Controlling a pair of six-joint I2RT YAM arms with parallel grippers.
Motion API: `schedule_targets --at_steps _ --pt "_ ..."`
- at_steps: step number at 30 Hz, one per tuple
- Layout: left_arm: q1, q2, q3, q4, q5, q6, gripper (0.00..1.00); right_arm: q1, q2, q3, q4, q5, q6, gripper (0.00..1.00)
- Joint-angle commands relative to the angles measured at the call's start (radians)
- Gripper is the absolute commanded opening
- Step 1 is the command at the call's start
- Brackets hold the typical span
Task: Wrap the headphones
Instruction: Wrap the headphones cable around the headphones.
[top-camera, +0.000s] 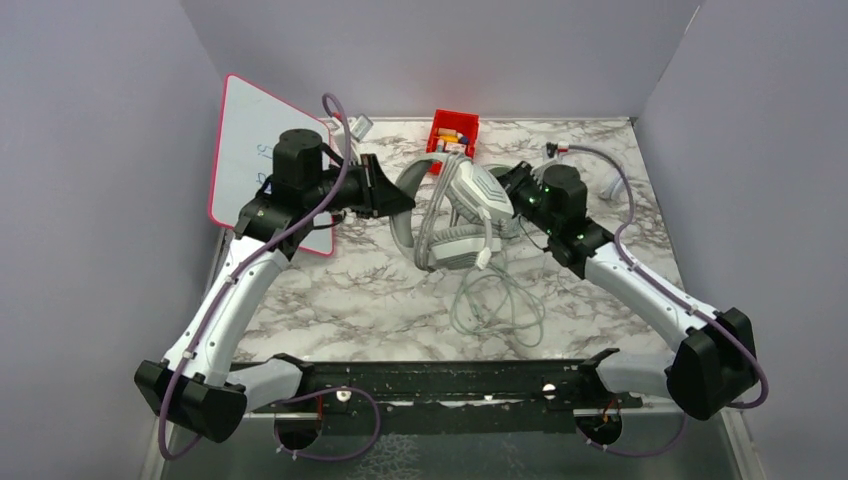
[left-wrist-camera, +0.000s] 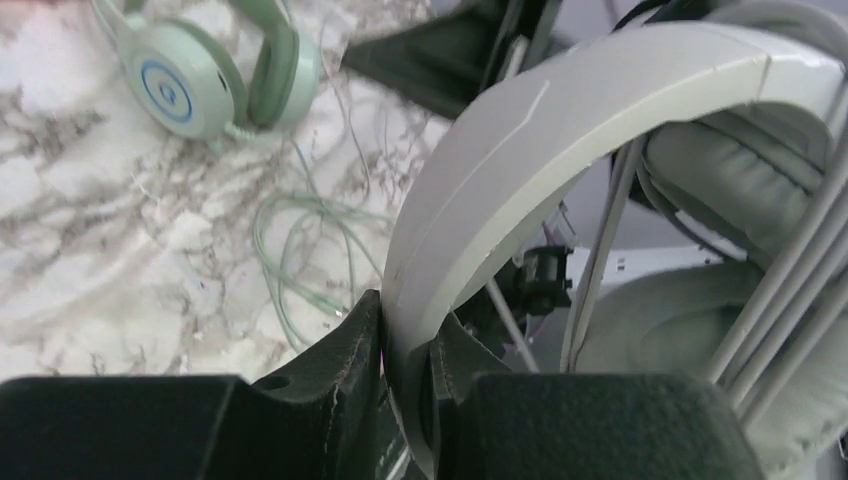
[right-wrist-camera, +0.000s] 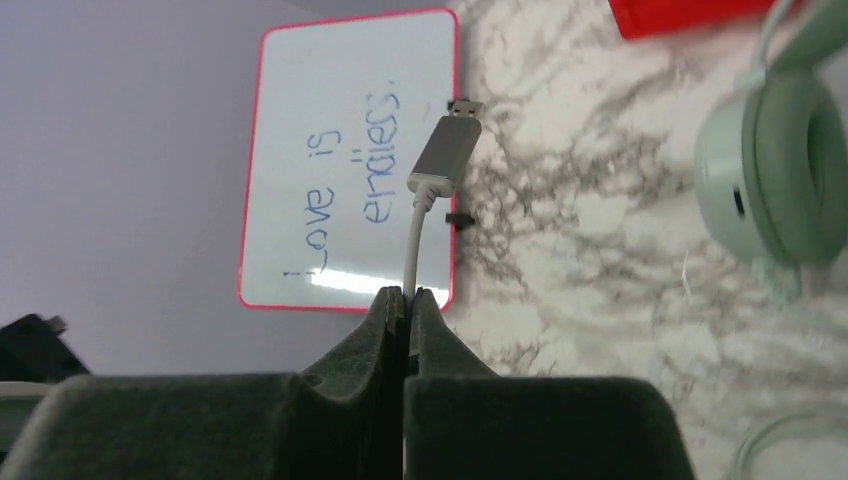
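Note:
The grey-white headphones hang above the table's middle, and my left gripper is shut on their headband. Several turns of their grey cable run across an ear pad. My right gripper is shut on that cable's end, just below its USB plug. In the top view it sits right of the headset and the left one sits left of it. The mint-green headphones lie on the marble, their thin cable in loose loops.
A pink-framed whiteboard with blue writing leans at the back left, close behind my left arm. A red bin stands at the back centre. Grey walls close in the marble table on three sides.

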Motion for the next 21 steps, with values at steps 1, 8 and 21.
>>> schedule_targets --at_steps 1,8,21 --pt "-0.078 -0.067 -0.119 0.03 0.044 -0.023 0.0 -0.086 -0.002 0.094 0.227 -0.181 -0.442 0.0" --pt "-0.114 -0.086 -0.248 -0.017 -0.084 0.047 0.0 -0.113 0.006 0.113 0.384 -0.462 -0.616 0.0" --pt "-0.122 -0.007 -0.242 -0.12 -0.183 0.213 0.0 -0.113 0.115 0.14 0.664 -1.038 -0.774 0.01"
